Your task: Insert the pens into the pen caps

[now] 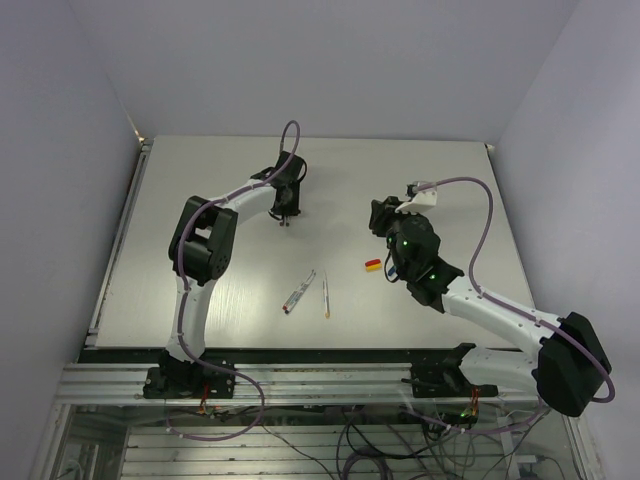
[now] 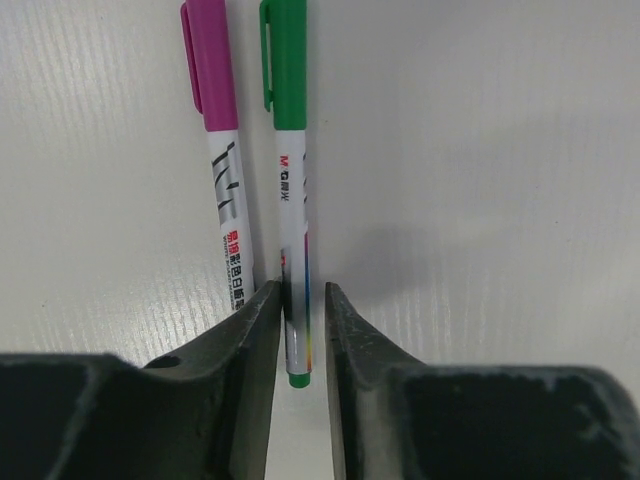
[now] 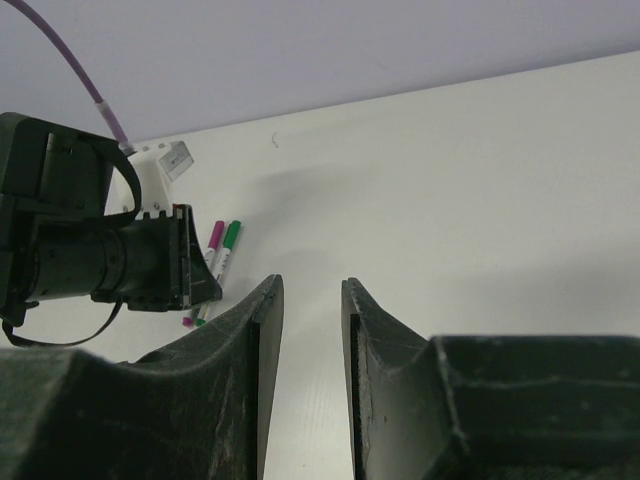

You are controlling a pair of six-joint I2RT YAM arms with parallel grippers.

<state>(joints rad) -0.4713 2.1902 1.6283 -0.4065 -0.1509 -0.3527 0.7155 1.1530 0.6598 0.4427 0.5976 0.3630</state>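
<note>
In the left wrist view a magenta-capped pen and a green-capped pen lie side by side on the white table. My left gripper straddles the green-capped pen's rear end. The pen touches the left finger and a gap shows to the right finger. In the top view my left gripper is at the table's middle back. Three uncapped pens lie in front of it. A red and a yellow cap lie together by my right gripper, which is open and empty.
The right wrist view shows the left gripper and the two capped pens to its right, with the back wall beyond. A small blue bit shows beside the right wrist. The table's front rail runs by the arm bases.
</note>
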